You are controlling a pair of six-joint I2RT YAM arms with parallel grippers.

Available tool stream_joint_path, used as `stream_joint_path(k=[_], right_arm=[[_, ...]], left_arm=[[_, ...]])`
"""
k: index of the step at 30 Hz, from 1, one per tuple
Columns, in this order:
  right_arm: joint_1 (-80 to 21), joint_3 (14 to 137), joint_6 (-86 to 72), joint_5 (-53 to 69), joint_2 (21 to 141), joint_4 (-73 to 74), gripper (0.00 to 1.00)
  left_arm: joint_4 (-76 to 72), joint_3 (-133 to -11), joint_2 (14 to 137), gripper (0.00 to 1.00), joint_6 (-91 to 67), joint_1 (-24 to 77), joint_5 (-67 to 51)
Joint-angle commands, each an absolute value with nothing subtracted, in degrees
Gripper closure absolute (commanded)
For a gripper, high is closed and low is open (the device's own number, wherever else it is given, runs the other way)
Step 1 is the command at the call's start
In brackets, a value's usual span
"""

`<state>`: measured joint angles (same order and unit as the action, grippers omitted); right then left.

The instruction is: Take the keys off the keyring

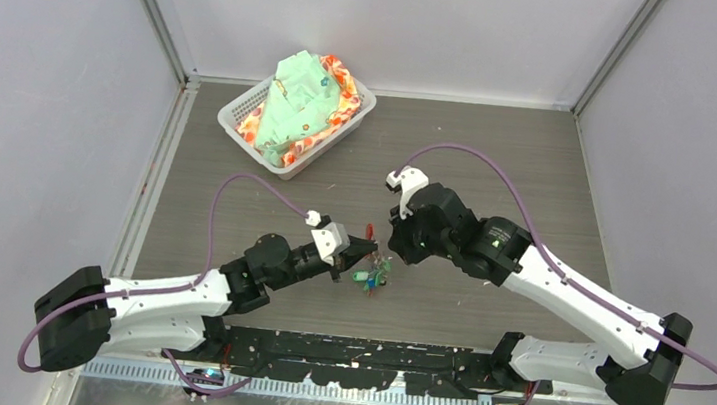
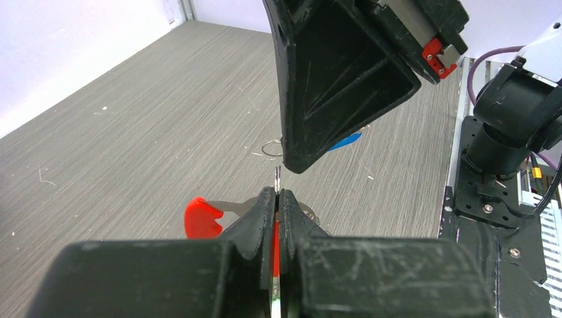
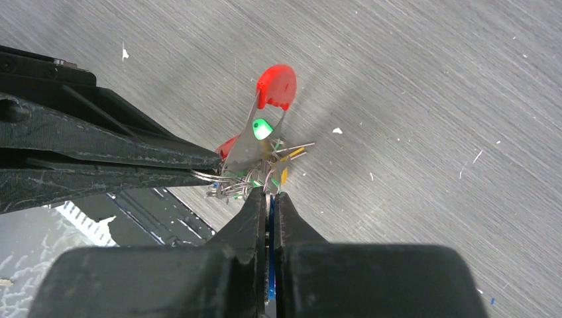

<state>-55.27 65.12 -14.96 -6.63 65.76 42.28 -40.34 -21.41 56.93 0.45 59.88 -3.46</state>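
Observation:
The keys are a tangle of silvery blades and small rings with a red tag, a green tag and yellow bits, held well above the table between both grippers. My left gripper is shut on the keyring, with a thin metal ring and a red piece pinched between its fingers; a red-tagged key sticks out to its left. My right gripper is shut on a blue-tagged key. In the top view the left gripper and right gripper nearly touch.
A white basket holding a green and orange cloth stands at the back left of the dark wood-grain table. The arms' black base plate runs along the near edge. Grey walls close in both sides.

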Motion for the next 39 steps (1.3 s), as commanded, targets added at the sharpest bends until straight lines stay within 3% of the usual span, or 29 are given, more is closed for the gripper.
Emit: stream_joint_path(k=[1,12,27,35,37,39], right_arm=[[-54.70,65.00,-17.49,-5.93,64.78,39.98,0.99],[-46.71,60.24,-25.61,-12.65,68.24,37.21,0.99],[-31.48,43.97,-36.27,-15.91,68.67,17.91,0.99],[-27.61,38.82,-38.21,-15.48,69.66,10.25,0.89],[-27.05,38.46,-38.06,-15.75,69.90,9.48,0.86],[-26.57,38.01,-38.06,-15.75,69.91,8.92,0.85]], left_arm=[[-47.13,-21.99,55.89,1.00,0.55,59.77,-2.11],[-36.06,-24.54,58.40,1.00,-7.59,58.96,9.43],[-12.82,-40.77,72.46,1.00,-15.89,50.48,7.27],[-11.53,-45.14,79.09,0.99,-19.18,48.78,7.93],[-11.61,-45.91,80.11,0.89,-19.58,48.40,7.24],[-10.74,-47.18,80.89,0.86,-19.47,48.26,6.74]])
